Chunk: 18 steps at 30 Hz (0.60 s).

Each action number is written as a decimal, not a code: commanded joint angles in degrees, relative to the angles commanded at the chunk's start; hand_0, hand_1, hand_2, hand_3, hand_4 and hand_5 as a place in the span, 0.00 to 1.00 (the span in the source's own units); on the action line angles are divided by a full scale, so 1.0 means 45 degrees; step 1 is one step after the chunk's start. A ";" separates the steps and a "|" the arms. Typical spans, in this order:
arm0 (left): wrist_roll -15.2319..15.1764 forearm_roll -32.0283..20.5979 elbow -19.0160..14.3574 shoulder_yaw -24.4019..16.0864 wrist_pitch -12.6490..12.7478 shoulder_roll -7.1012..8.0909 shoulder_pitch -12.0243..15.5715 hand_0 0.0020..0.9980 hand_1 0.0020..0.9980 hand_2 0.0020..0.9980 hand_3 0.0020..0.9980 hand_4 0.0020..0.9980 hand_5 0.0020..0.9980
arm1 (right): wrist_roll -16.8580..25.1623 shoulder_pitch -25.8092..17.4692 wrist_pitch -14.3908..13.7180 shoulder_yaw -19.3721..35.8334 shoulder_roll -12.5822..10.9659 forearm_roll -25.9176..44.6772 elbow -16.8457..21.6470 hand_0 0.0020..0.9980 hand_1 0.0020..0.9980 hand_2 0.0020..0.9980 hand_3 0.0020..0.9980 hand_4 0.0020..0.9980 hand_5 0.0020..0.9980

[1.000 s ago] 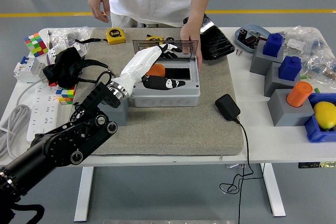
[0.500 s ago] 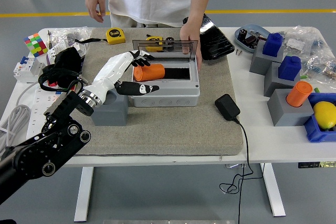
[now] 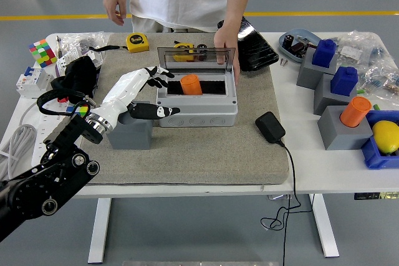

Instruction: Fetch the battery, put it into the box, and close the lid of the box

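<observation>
Two of three steps look done: orange battery [image 3: 191, 84] sits inside the grey box [image 3: 197, 105] | left: clear lid [image 3: 197, 56] stands upright, closing not yet done; a person's hand [image 3: 225, 48] rests on it | left hand [image 3: 144, 93] empty, fingers spread, beside box's left wall | battery: short cylinder, standing, apparently free.

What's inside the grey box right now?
An orange battery sits in the grey box, toward its left side, with the clear lid open and a person's hand on it. The box's black lining shows on both sides of the battery.
</observation>
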 joint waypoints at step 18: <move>0.0087 0.0601 0.0997 -0.0590 -0.0217 -0.1938 -0.2306 0.74 0.77 0.75 0.74 1.00 0.46 | 0.0020 0.0046 -0.0021 0.0037 0.0045 -0.0017 0.0032 0.55 0.60 0.59 0.55 0.93 0.48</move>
